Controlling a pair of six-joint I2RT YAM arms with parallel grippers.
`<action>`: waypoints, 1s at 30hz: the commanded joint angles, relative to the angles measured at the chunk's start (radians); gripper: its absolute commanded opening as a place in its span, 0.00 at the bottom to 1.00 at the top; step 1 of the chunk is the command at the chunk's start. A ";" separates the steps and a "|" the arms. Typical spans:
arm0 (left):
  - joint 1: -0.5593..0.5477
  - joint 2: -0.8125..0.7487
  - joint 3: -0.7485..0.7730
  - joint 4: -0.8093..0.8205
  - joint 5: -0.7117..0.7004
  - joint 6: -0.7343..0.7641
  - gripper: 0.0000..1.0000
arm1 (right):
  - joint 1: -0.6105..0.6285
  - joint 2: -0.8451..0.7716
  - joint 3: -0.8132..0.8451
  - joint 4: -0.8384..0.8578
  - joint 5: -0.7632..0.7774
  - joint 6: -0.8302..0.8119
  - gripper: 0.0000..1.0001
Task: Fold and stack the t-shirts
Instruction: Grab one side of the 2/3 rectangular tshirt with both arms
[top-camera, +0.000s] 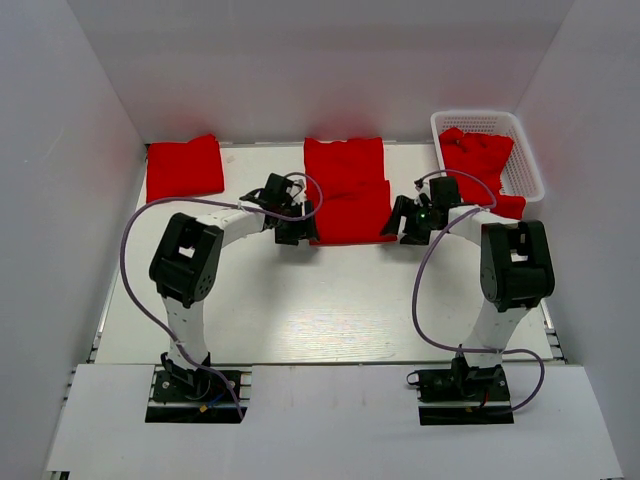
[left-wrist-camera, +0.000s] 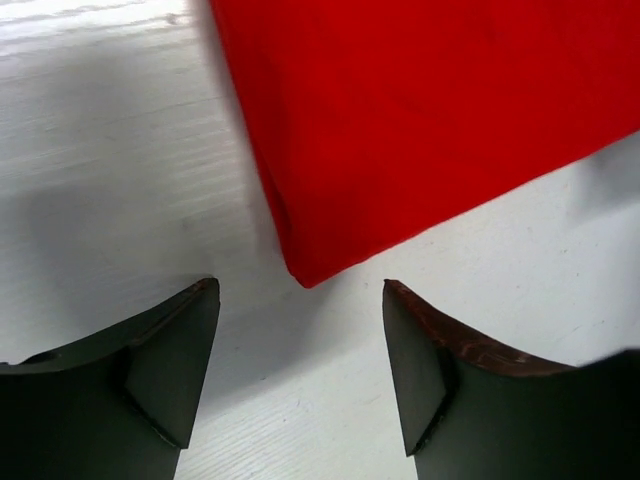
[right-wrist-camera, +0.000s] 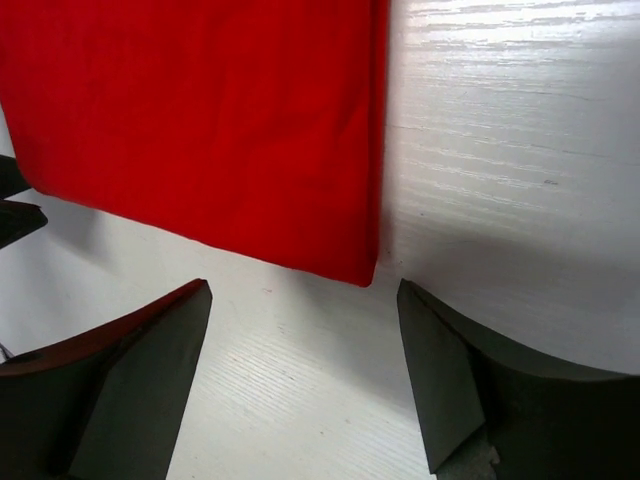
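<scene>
A red t-shirt (top-camera: 347, 190) lies partly folded in the middle of the table. My left gripper (top-camera: 303, 228) is open and empty just short of its near left corner, which shows in the left wrist view (left-wrist-camera: 400, 130). My right gripper (top-camera: 397, 222) is open and empty just short of its near right corner, seen in the right wrist view (right-wrist-camera: 210, 130). A folded red t-shirt (top-camera: 184, 167) lies at the back left. More red t-shirts (top-camera: 478, 160) fill and hang over the white basket (top-camera: 528, 165).
White walls enclose the table on the left, back and right. The basket stands at the back right corner. The arms' purple cables (top-camera: 130, 260) loop out at each side. Bare table (top-camera: 330, 300) lies between the shirt and the arm bases.
</scene>
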 joint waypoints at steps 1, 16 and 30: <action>-0.023 0.002 -0.029 0.006 0.010 0.004 0.76 | 0.003 0.000 -0.031 0.026 0.016 0.013 0.76; -0.043 0.063 -0.016 0.051 -0.038 -0.042 0.00 | 0.003 0.034 -0.037 0.104 0.010 0.018 0.00; -0.109 -0.288 -0.253 -0.076 0.045 -0.042 0.00 | 0.015 -0.516 -0.423 0.003 0.047 -0.007 0.00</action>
